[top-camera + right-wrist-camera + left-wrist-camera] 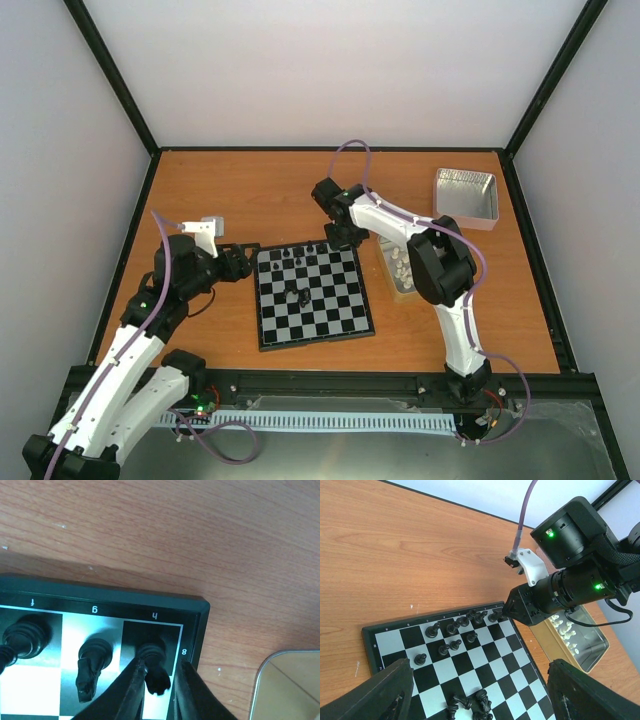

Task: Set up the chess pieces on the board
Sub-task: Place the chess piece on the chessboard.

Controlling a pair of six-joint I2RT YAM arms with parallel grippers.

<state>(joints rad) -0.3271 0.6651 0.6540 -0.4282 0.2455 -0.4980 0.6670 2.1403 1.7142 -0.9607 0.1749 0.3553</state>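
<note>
At the board [100, 600] corner, right end effector [160, 664] astride one chess piece [152, 654], grip unclear; seems light, tippy; pinch mid-body.

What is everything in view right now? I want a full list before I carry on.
table: one, brown wood, under everything.
board: one, black and light-grey checks, centre of the table.
chess pieces: over a dozen, black, most upright on the board's far rows, a few clustered mid-board.
white pieces: several, cream-white, inside the near tin.
near tin: one, shiny metal, just right of the board.
far tin: one, shiny metal, far right corner of the table.
left gripper: one, black, open, at the board's left edge.
right gripper: one, black, fingers on either side of the black piece on corner square h8; unclear whether it grips.
</note>
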